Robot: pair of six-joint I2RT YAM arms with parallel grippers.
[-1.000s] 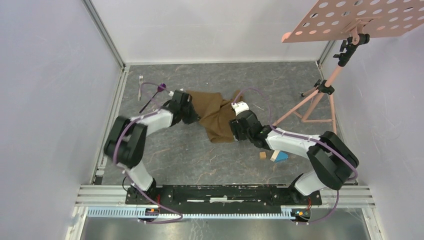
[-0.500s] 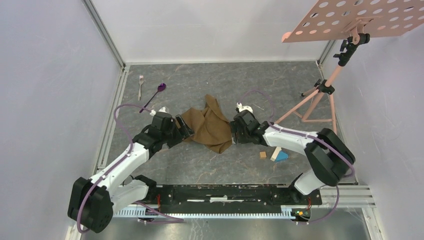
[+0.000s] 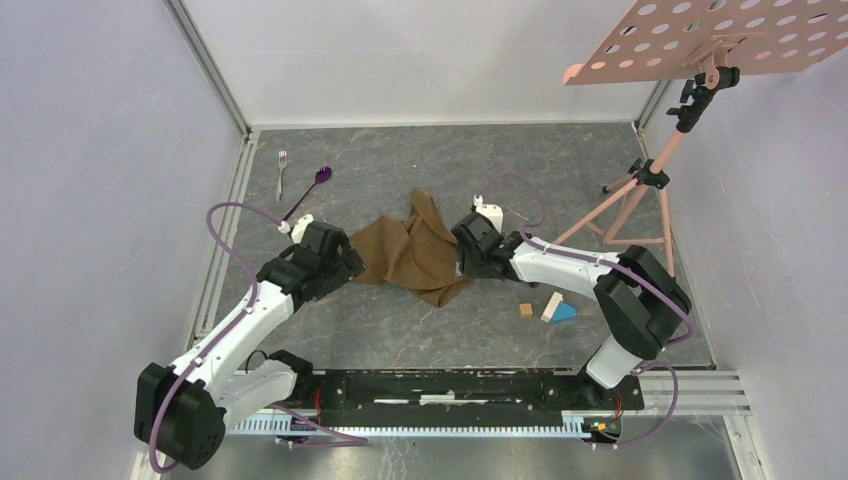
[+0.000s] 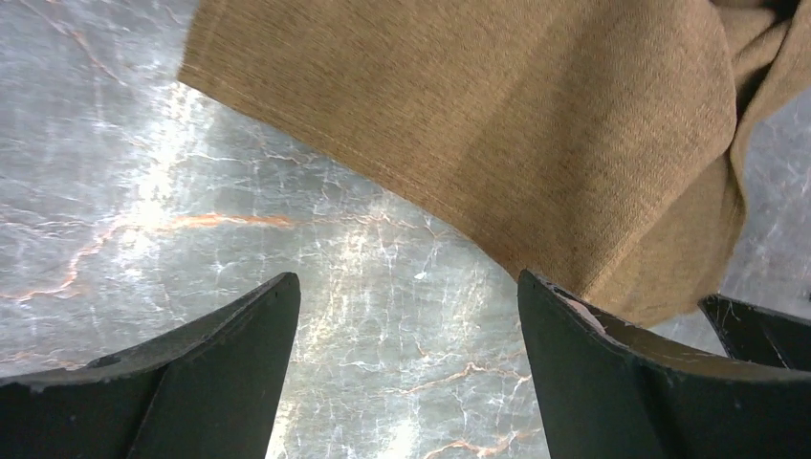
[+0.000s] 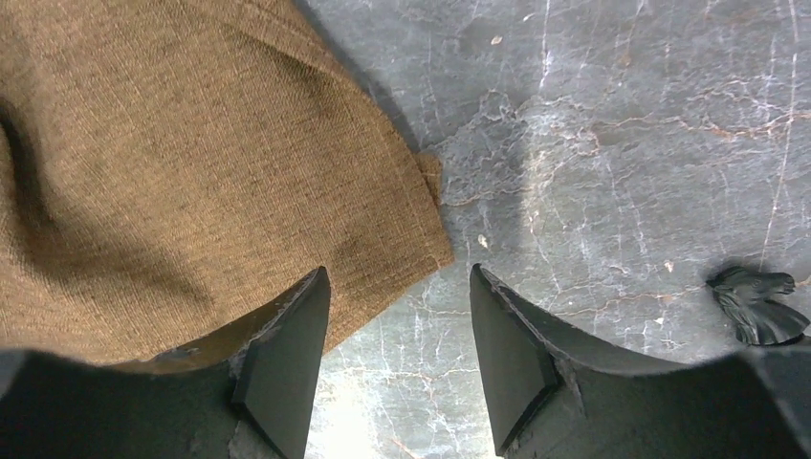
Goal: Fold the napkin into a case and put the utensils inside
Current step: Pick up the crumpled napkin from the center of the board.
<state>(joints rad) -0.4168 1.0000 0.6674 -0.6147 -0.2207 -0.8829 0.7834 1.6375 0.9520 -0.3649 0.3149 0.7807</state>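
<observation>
Lying crumpled on the table (image 3: 420,330), the napkin (image 3: 415,255) sits between both arms in the top view, left jaws at its left edge, right jaws at its right, fork (image 3: 282,166) and spoon (image 3: 310,190) well apart at far left. Left wrist view: left jaws open over bare table, napkin hem just ahead. Right wrist view: right jaws open, empty, napkin corner at the gap.

High fixed view looking down, two wrist views close over the napkin (image 3: 410,255), shared by all
</observation>
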